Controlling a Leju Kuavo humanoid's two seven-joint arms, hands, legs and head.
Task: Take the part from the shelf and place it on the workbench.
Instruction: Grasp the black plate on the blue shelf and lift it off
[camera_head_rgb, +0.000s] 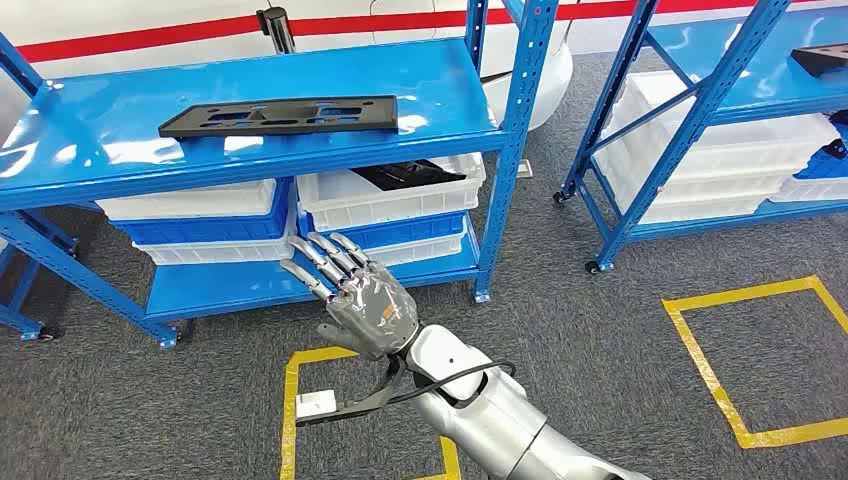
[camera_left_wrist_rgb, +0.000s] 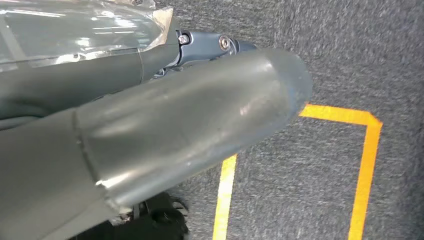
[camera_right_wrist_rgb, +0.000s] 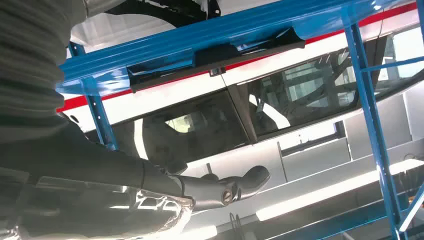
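The part, a flat black plate with cut-outs (camera_head_rgb: 280, 116), lies on the top board of the blue shelf (camera_head_rgb: 90, 140). My right hand (camera_head_rgb: 352, 292) is raised in front of the shelf's lower level, below and slightly right of the plate, fingers spread and holding nothing. From the right wrist view the plate's edge (camera_right_wrist_rgb: 215, 55) overhangs the blue shelf board, with the right hand's fingers (camera_right_wrist_rgb: 225, 189) extended beneath it and apart from it. My left hand (camera_left_wrist_rgb: 150, 135) hangs over the grey floor; its thick grey thumb hides the fingers.
White bins (camera_head_rgb: 390, 205) and blue bins (camera_head_rgb: 200, 228) fill the lower shelf; one white bin holds another black part (camera_head_rgb: 405, 175). A second blue rack (camera_head_rgb: 700, 110) with white bins stands at the right. Yellow floor squares (camera_head_rgb: 745, 300) mark the grey carpet.
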